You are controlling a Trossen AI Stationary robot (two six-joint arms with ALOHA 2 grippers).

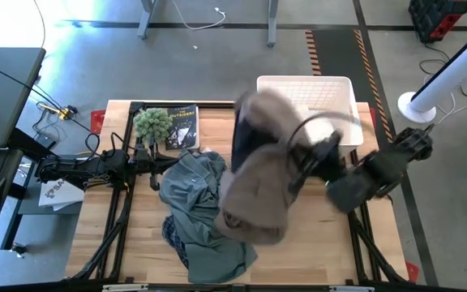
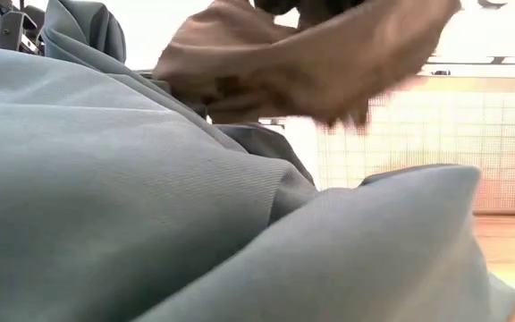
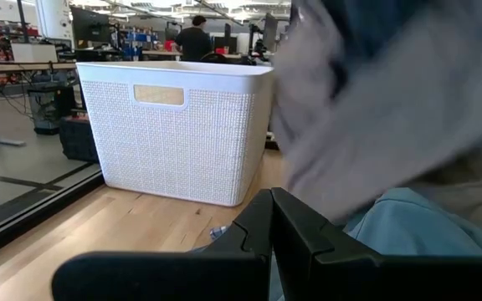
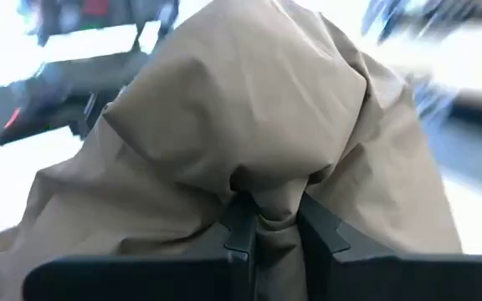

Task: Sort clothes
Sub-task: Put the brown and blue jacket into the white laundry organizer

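1. Hanging in the air over the bench point(image 1: 314, 235) centre, the tan-khaki garment point(image 1: 254, 182) is pinched by the right gripper point(image 4: 268, 219); fingers point(image 4: 239, 226) nearly closed, with a fold of tan cloth bunched between them.
2. In the high view the right arm comes in from about 3 o'clock, with the tan cloth draped toward 9 o'clock of it and blurred.
3. A navy strip point(image 1: 242, 134) shows at the upper left edge of the tan garment; can't tell if it is a separate garment.
4. The grey-blue garment point(image 1: 197, 211) lies crumpled on the bench at about 7 o'clock from bench centre, partly under the tan one. It fills most of the low view point(image 2: 150, 224).
5. A bit of plaid fabric point(image 1: 171, 234) peeks out at the left edge of the grey-blue heap.
6. The white plastic basket point(image 1: 314, 93) sits at the 1 o'clock corner of the bench. Its inside is partly hidden by the tan cloth; the visible part shows nothing clearly in it.
7. The left gripper point(image 3: 270, 219) rests low at 9 o'clock, beside the grey-blue garment; fingers pressed together, nothing between them.
8. The green fuzzy plant point(image 1: 152, 123) and a book point(image 1: 181, 126) sit at 11 o'clock.
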